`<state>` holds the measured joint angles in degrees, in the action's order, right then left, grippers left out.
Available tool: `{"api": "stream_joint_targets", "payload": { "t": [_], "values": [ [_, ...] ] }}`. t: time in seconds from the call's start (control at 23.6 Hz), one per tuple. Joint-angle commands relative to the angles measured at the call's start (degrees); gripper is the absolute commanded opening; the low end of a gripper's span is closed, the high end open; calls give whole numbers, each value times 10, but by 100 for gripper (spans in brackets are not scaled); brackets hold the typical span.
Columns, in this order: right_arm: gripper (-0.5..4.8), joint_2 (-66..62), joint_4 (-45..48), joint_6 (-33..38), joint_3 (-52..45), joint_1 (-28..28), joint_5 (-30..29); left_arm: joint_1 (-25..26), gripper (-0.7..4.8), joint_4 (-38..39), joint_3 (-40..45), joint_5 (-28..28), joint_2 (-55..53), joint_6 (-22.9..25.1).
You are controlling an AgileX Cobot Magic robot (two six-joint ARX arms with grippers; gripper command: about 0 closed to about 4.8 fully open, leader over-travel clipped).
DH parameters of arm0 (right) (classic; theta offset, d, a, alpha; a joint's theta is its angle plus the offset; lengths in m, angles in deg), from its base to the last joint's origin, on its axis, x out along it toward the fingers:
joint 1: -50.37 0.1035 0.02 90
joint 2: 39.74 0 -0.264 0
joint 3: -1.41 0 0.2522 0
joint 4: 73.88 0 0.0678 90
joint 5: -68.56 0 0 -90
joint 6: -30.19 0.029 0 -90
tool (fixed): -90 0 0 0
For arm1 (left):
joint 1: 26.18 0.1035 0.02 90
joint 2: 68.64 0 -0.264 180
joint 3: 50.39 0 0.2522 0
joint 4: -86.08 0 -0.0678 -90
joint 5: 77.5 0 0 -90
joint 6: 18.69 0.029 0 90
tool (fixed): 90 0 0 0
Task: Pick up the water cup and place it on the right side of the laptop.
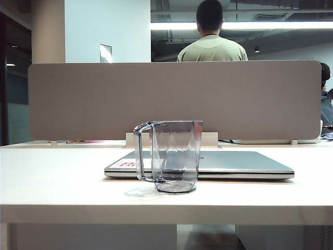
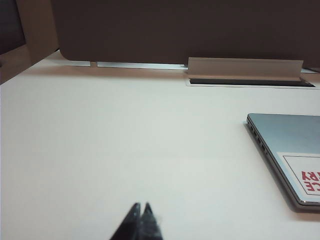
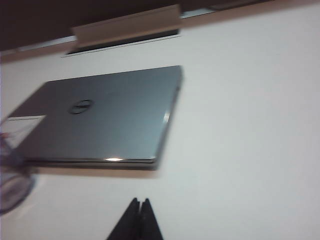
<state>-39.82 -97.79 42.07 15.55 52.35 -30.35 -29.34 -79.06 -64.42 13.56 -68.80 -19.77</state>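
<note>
The water cup, clear grey-blue with faceted walls and a loop handle on its left, stands upright on the white table in front of the laptop. The laptop lies closed and flat, silver-grey, with an oval logo and a white sticker with red print. In the right wrist view only a blurred edge of the cup shows, beside the laptop's near corner. My left gripper is shut and empty over bare table, well apart from the laptop. My right gripper is shut and empty, short of the laptop's front edge. Neither gripper shows in the exterior view.
A grey partition panel stands along the table's far edge, with a cable slot and its raised flap behind the laptop. A person in a green shirt stands beyond the panel. White tabletop stretches right of the laptop.
</note>
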Motion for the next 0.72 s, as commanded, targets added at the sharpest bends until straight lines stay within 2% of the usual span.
{"api": "stream_joint_targets", "payload": {
  "t": [0.04,0.25,0.38,0.72],
  "values": [
    [-9,1,15,26,-3,0,-42,0,-3,-7,-2,-2,-1,0],
    [-9,1,20,45,-1,1,-71,0,-4,-7,-2,-5,-1,0],
    [-9,1,27,47,7,2,-90,0,-4,-7,-2,-27,-1,0],
    [-9,-1,37,46,63,23,-90,0,-4,0,-2,-28,-1,0]
  ]
}}
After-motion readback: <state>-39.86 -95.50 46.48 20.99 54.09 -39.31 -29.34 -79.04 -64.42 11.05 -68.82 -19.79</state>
